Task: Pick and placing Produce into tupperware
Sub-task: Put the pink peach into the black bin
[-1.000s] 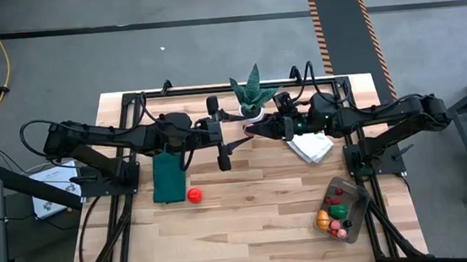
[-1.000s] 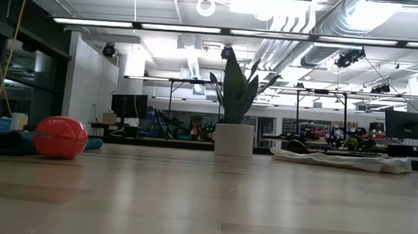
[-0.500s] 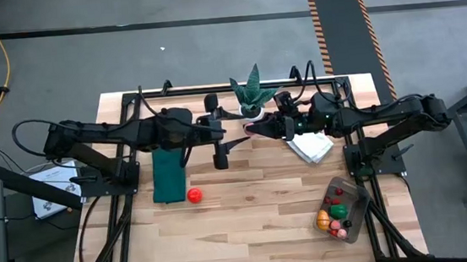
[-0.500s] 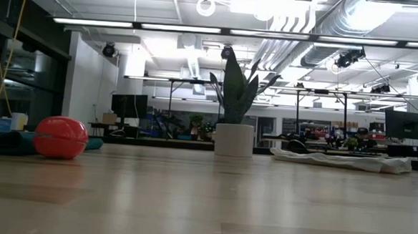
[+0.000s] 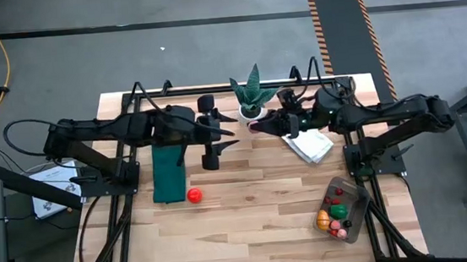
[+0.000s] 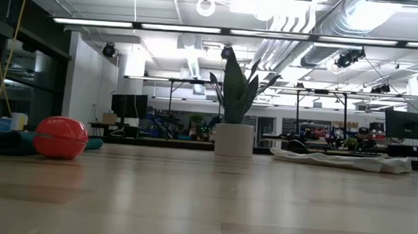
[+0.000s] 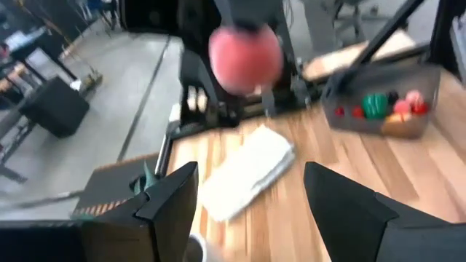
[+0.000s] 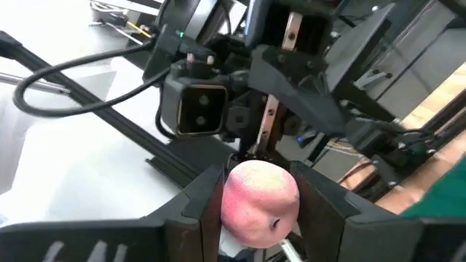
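A pink round fruit (image 8: pixel 259 199) is lifted above the table's middle, with my right gripper (image 5: pixel 255 128) shut on it. My left gripper (image 5: pixel 227 140) faces it from the left with a short gap between them. It is open and holds nothing, and its fingers (image 7: pixel 169 204) frame the fruit (image 7: pixel 245 58) in the left wrist view. A red tomato (image 5: pixel 194 195) rests on the wood beside a green mat. The tupperware (image 5: pixel 353 215) sits at the near right with several pieces of produce in it. My right gripper pinches the pink fruit by its two sides (image 8: pixel 231 207) between its two fingers. The fingers lie about level and point toward the table's left. The fruit is lifted clear of the table.
A potted spiky plant (image 5: pixel 250 96) stands at the far middle, just behind both grippers. A folded white cloth (image 5: pixel 311 146) lies under the right arm. The dark green mat (image 5: pixel 168 176) lies under the left arm. Bare wood stretches along the near side.
My left gripper has turned somewhat at about the same height, drawing back a little toward the table's left edge, away from the pink fruit. My right gripper has kept still with the fruit.
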`<state>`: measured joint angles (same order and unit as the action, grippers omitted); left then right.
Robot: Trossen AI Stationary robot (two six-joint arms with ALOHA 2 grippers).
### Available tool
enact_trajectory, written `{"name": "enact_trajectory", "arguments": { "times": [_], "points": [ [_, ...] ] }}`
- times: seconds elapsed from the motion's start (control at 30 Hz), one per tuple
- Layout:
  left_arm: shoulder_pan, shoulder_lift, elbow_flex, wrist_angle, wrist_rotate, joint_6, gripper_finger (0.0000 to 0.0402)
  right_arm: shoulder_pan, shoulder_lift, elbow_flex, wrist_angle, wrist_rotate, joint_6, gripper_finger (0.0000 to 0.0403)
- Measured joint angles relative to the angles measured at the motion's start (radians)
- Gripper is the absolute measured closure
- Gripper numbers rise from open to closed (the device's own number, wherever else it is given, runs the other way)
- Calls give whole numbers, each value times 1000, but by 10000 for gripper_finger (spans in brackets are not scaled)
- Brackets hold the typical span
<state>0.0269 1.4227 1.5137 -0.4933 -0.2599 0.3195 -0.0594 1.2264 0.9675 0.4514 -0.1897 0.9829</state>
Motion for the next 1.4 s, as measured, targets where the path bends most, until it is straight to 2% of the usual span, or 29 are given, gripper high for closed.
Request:
{"name": "enact_trajectory", "arguments": {
  "times": [0.13, 0.3, 0.7, 1.07, 1.4],
  "points": [
    [0, -3, 27, -113, -20, -17, 163, -21, -69, 0, -137, -2, -27, 279],
    [0, -12, 33, -181, -21, -47, 163, -26, -158, 0, -326, 10, -49, 279],
    [0, -16, 33, -222, -42, -92, 163, -8, -338, 0, -694, 16, -6, 279],
    [0, -16, 33, -243, -71, -143, 163, 120, -475, 0, -990, 16, 152, 279],
    [0, -16, 33, -243, -76, -198, 163, 259, -493, 0, -1172, 15, 271, 279]
  ]
}}
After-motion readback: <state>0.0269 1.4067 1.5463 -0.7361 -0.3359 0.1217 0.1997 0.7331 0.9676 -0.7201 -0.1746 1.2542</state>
